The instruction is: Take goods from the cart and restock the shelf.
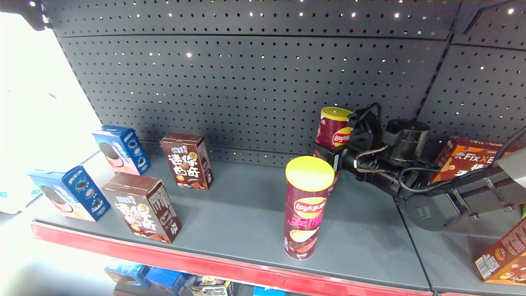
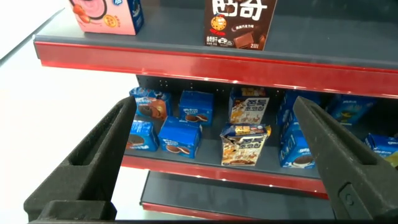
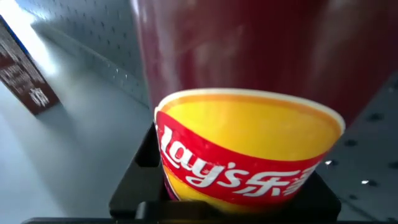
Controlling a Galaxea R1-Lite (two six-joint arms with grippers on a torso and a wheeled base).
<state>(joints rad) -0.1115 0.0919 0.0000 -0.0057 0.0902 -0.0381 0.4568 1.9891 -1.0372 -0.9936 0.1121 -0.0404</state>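
Note:
Two maroon chip cans with yellow lids are at the grey shelf [image 1: 246, 222]. One can [image 1: 306, 205] stands upright near the front edge. The other can [image 1: 333, 129] is farther back by the pegboard, leaning slightly, with my right gripper [image 1: 328, 155] shut around its lower half; its base is hidden. This held can [image 3: 249, 149] sits very close in the right wrist view. My left gripper [image 2: 211, 155] is open and holds nothing, below the shelf's red front edge [image 2: 217, 62], facing the lower shelf.
Blue cookie boxes [image 1: 123, 149] [image 1: 70, 197] and brown boxes [image 1: 187, 160] [image 1: 144, 207] stand on the shelf's left part. Orange boxes [image 1: 464, 158] [image 1: 503, 257] are at the right. Bare shelf lies between the brown boxes and the cans. The lower shelf holds several boxes [image 2: 180, 134].

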